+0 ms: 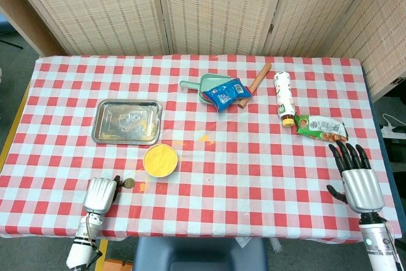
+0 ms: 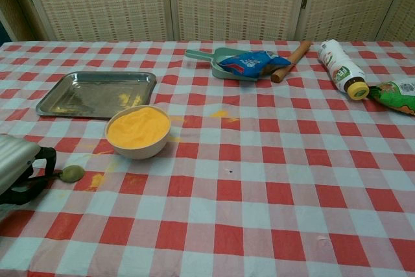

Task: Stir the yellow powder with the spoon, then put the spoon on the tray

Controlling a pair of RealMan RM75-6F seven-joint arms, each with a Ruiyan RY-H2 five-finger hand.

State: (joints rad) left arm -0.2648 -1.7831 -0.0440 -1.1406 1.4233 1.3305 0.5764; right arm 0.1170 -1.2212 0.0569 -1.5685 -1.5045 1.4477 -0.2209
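Olive-green spoon [image 2: 71, 173], powder-dusted bowl

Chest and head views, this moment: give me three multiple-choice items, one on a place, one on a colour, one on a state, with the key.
1. Where does the spoon lie?
A. on the tray
B. on the cloth beside the bowl
C. in the bowl

2. What colour is the powder in the bowl?
A. yellow
B. white
C. green

3. How is the right hand?
A. holding the bottle
B. closed in a fist
C. open, fingers spread, holding nothing

Key: 1 B, the spoon's bowl rests on the checked cloth between the left hand and the bowl, apart from the tray. 2 A, the bowl's fill is bright yellow. 3 C, the head view shows its fingers spread, with nothing in it.
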